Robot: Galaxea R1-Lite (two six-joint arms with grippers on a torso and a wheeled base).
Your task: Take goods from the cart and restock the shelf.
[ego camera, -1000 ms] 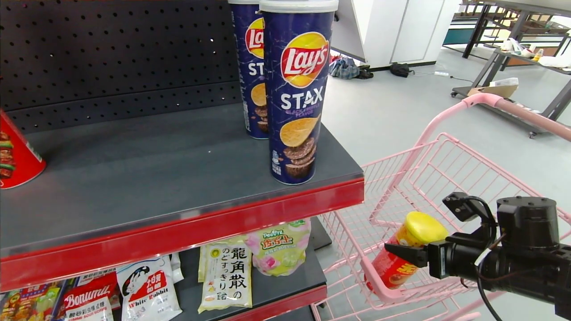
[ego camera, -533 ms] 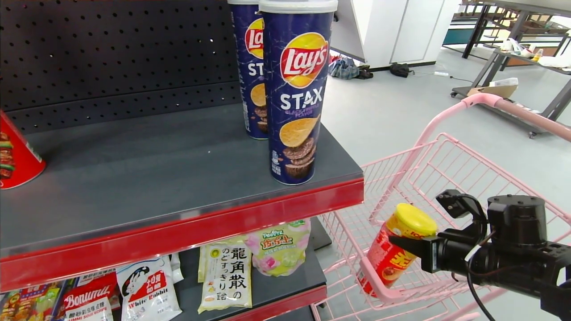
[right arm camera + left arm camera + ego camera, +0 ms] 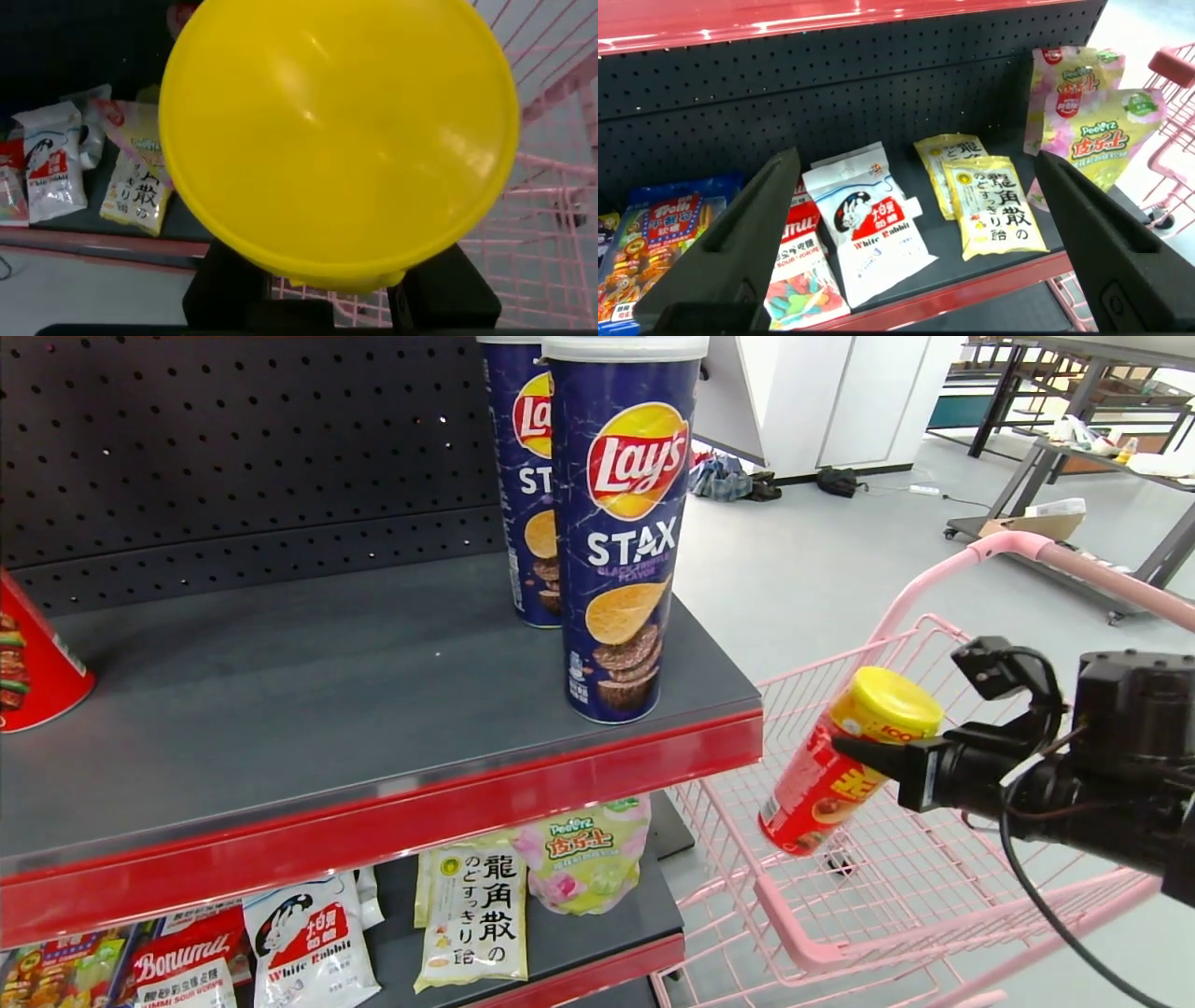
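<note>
The shelf (image 3: pixel 373 709) had two blue chip tubes (image 3: pixel 616 532) at its right end, with the pink cart (image 3: pixel 887 915) just beside it. The right gripper (image 3: pixel 864 749) was pinching a yellow-lidded red chip can (image 3: pixel 826 784), tilted above the cart's basket. The left gripper (image 3: pixel 915 159) hung spread wide, empty, facing the lower snack bags (image 3: pixel 868 229).

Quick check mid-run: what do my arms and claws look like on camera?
Right arm: black, with a round drum-like joint, a thin black cable looping below and a white tag at the wrist. Right claw: black, tapered. Left claw: two broad, flat black fingers.
</note>
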